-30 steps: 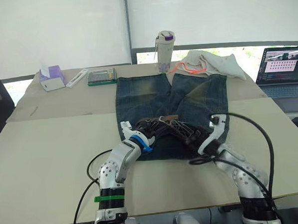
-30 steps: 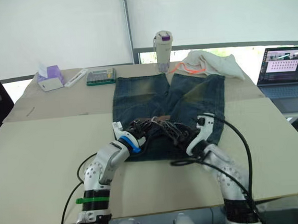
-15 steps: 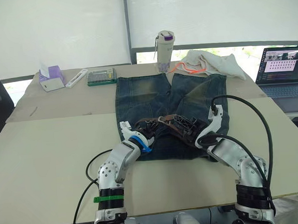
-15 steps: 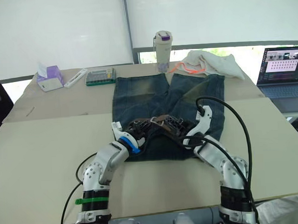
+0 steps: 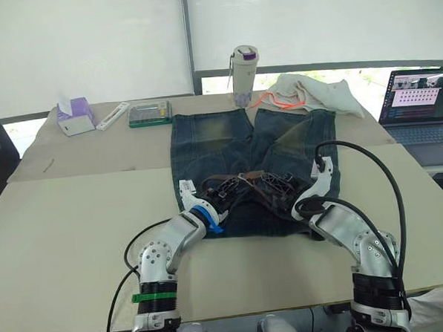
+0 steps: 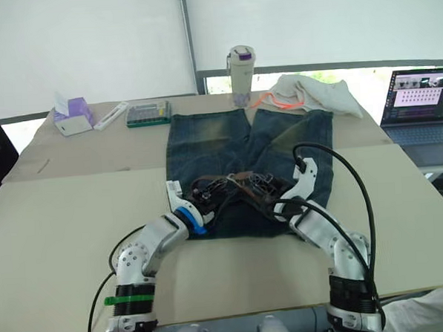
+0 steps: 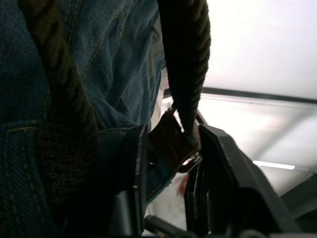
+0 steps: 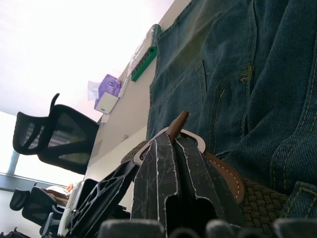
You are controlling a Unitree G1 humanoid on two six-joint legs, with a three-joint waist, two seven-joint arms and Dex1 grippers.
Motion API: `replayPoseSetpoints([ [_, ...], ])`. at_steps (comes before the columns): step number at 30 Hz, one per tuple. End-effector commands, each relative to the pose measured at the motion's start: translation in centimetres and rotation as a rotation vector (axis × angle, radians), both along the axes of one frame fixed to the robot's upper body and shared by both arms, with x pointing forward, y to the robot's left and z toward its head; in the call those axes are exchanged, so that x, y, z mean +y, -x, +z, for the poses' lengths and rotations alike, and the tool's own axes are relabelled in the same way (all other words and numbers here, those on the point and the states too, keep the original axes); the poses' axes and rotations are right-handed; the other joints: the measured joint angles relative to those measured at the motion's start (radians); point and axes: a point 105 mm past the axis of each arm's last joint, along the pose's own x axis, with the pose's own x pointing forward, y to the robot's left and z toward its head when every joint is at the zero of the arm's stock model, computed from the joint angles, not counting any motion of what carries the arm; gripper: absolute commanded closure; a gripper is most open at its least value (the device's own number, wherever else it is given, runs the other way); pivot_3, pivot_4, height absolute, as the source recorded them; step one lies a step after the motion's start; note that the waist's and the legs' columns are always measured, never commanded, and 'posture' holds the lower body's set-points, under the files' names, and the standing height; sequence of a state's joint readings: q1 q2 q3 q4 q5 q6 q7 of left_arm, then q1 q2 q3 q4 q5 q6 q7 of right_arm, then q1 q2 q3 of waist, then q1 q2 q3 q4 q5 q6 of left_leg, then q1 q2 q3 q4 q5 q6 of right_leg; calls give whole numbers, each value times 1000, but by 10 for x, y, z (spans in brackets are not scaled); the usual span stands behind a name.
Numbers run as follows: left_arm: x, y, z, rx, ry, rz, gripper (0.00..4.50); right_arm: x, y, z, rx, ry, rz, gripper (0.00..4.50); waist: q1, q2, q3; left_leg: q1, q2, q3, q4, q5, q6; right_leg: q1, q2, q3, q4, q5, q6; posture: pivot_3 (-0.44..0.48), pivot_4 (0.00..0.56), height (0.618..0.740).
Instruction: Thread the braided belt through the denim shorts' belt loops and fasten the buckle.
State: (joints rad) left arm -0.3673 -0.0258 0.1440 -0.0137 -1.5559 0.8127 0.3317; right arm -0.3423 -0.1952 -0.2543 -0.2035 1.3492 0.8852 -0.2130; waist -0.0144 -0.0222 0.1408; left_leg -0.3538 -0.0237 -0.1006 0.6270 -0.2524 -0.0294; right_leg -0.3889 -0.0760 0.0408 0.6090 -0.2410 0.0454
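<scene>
Lying flat on a tan table (image 5: 61, 219), legs pointing away: denim shorts (image 5: 228, 147), braided belt (image 5: 241, 181) running along the waistband. Left gripper (image 5: 224, 192) letting go of the belt's brown leather end; right gripper (image 8: 173, 173) closed on the leather tip coming through the silver buckle (image 8: 171, 139). Judging the risk: leather tip slipping free while being pulled, or strap bunching at the belt loops and dragging the shorts. Sitting along the far edge: tissue box (image 5: 76, 115), green case (image 5: 150, 113), bottle (image 5: 245, 77), cream cloth (image 5: 314, 93). Standing at right: laptop (image 5: 419, 100); white blinds behind.
</scene>
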Motion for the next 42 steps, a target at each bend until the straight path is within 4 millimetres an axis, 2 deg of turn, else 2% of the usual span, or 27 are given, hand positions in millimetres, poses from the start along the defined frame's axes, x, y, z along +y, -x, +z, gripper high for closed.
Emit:
replayPoseSetpoints([
  [1,0,17,26,-208,-124,-106,847,-10,2,12,-36,-10,-14,4500,-1,1,0,0,0,0,0,0,0,0,0,0,0,0,0,0,150,740],
  [2,2,21,26,-256,-193,-137,540,-13,2,13,-38,-6,-14,4500,-1,1,0,0,0,0,0,0,0,0,0,0,0,0,0,0,150,740],
  [5,15,31,11,-361,-432,-203,540,-25,6,19,-64,20,6,4500,-2,3,0,0,0,0,-1,0,0,0,0,0,0,0,0,0,150,740],
  [8,25,30,0,-358,-474,-179,540,-36,13,22,-89,73,48,4500,3,5,1,0,-1,1,-1,0,0,0,-1,0,-1,0,0,0,150,740],
  [12,29,37,-16,-359,-544,-210,540,-55,18,20,-101,187,69,4500,2,5,1,0,0,1,-1,0,1,1,-1,0,-2,0,0,0,150,740],
  [16,35,44,-28,-338,-570,-220,540,-82,20,25,-136,348,77,4500,1,6,1,0,1,2,-1,0,2,0,-1,1,-2,-5,7,0,150,740],
  [21,44,44,-33,-332,-602,-208,540,-113,19,52,-203,424,63,4500,1,5,1,0,1,3,-1,-1,2,1,0,1,-2,-5,8,0,150,740],
  [25,49,46,-38,-341,-636,-218,540,-122,22,80,-279,416,82,4500,2,5,1,0,1,3,-1,-1,2,1,0,1,-2,-5,8,0,150,740],
  [27,51,45,-33,-369,-641,-211,540,-120,25,101,-342,371,108,4500,2,5,2,0,1,3,-1,-1,2,1,0,1,-2,-5,8,0,150,740],
  [29,52,45,-17,-467,-661,-220,540,-115,26,121,-403,322,127,4500,2,4,2,0,1,3,-1,-1,2,1,0,1,-2,-5,8,0,150,740],
  [31,51,45,0,-584,-694,-229,540,-104,26,130,-429,279,156,4500,2,4,2,-1,2,3,-1,-1,2,1,0,1,-2,-5,7,0,150,740],
  [34,45,45,23,-741,-729,-238,540,-85,25,131,-421,238,203,4500,3,3,3,-1,2,3,-1,-1,2,1,0,1,-2,-5,7,0,150,740],
  [36,34,42,40,-876,-789,-236,540,-64,21,127,-402,201,237,4500,7,3,3,-1,2,3,-1,-1,2,1,0,1,-3,-4,6,0,150,740],
  [40,16,49,57,-1086,-858,-216,540,-34,19,127,-382,110,273,4500,8,3,3,-2,2,3,-1,-1,2,1,-1,1,-5,0,0,0,150,740],
  [42,16,42,62,-1128,-909,-114,540,-20,19,126,-361,69,281,4500,7,3,3,-3,2,3,-1,-1,3,1,-1,1,-6,0,0,0,150,740],
])
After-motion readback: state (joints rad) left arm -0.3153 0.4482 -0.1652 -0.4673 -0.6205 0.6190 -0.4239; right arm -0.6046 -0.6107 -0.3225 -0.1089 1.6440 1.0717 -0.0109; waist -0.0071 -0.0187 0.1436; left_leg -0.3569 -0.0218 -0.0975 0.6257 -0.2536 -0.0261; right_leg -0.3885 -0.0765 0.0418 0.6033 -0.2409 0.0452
